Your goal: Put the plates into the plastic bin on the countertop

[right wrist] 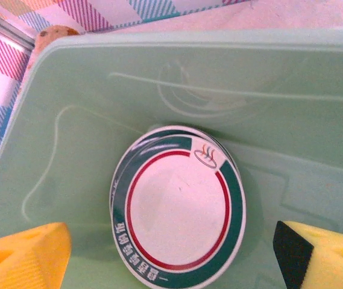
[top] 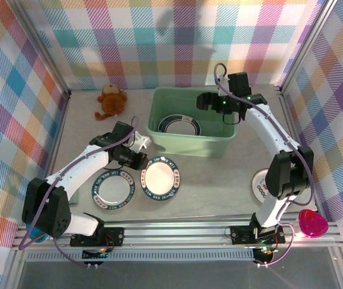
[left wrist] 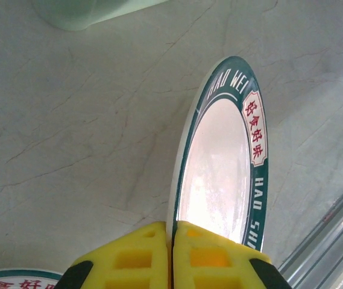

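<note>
At about ten o'clock in the top view, a brown plush monkey (top: 111,99) is sitting on the countertop (top: 219,186) near the back wall. Toward nine o'clock of the centre, the left gripper (left wrist: 172,253) is pressing its yellow pads (left wrist: 132,259) together on the rim of a teal-rimmed plate (left wrist: 222,162). This plate is tilted face up above the countertop. In the wrist view its face is turning toward three o'clock, with red characters and white lettering showing on the band.

At roughly seven o'clock of the top view, one more plate is lying flat just beside the held one. A dark-banded plate (top: 114,186) is on the left and the held plate (top: 160,177) is on the right.

At twelve o'clock the plastic bin (top: 189,144) is sitting near the back wall and holding a stack of plates (right wrist: 177,208). The top one is showing a teal band and a red ring; I cannot tell how many are in the stack.

The right gripper (right wrist: 171,259) is hovering over the bin, toward one o'clock of the bin's centre. Its pads are spread wide apart and gripping nothing.

At four o'clock another plate (top: 259,183) is lying partly hidden behind the right arm. A pink heart-shaped object (top: 313,224) is resting at five o'clock by the front rail.
</note>
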